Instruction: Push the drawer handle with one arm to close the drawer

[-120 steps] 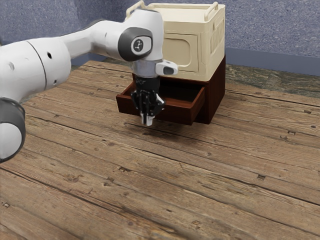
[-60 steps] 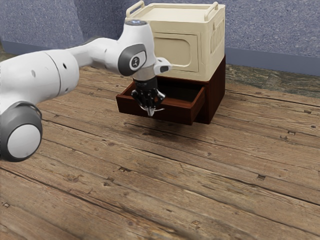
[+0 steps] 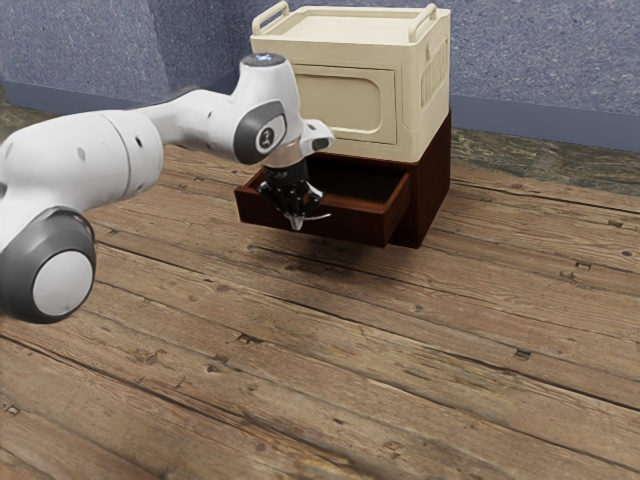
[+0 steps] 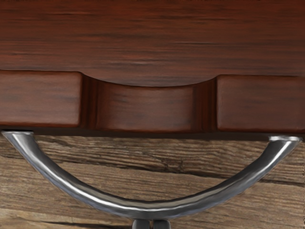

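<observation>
Item inspected: the drawer [image 3: 350, 222], standing open on the near side of the dark cabinet [image 3: 432, 190], beneath the cream box [image 3: 350, 100]. Its handle [image 4: 95, 198] is a bowed metal bar on the front face. My claw [image 4: 151, 223] is pressed together, pinching nothing, at the outer middle of that bow; contact cannot be confirmed. Handling, as judged: handle rigid, smooth and liable to let my tips slip sideways; drawer fairly light, sliding with modest drag; nothing fragile. Recommended point of application: the centre of the bow, pushed squarely toward the far side; an off-centre push may bind it. No grasp required. Count: one drawer, one handle, one cabinet, one cream box bearing two top grips [image 3: 424, 22].
</observation>
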Controlling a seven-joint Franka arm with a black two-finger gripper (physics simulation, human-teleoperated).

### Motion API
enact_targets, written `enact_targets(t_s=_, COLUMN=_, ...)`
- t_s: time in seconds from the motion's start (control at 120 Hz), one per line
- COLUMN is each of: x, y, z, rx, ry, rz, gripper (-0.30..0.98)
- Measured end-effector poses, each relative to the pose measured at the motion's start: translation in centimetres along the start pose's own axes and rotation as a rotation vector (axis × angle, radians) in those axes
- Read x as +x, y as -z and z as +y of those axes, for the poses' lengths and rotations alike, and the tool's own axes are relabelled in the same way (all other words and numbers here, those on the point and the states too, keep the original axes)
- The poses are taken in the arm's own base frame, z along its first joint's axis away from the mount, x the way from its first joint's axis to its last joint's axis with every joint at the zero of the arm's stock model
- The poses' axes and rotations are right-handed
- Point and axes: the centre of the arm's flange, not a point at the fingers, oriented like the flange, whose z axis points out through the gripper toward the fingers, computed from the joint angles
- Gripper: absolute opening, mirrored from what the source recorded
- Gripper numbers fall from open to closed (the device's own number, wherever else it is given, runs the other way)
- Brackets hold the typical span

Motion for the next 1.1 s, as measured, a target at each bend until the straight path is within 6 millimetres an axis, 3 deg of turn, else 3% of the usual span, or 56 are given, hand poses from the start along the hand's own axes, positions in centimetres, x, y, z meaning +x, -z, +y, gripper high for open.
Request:
enact_targets(t_s=0.492, x=1.6, y=-0.2, z=1.1, rx=-0.014, ry=-0.046, rz=0.067, gripper=-0.10)
enact_targets(t_s=1.1, x=3.7, y=-1.8, z=-0.4, rx=-0.018, ry=-0.039, rz=0.125, gripper=-0.10)
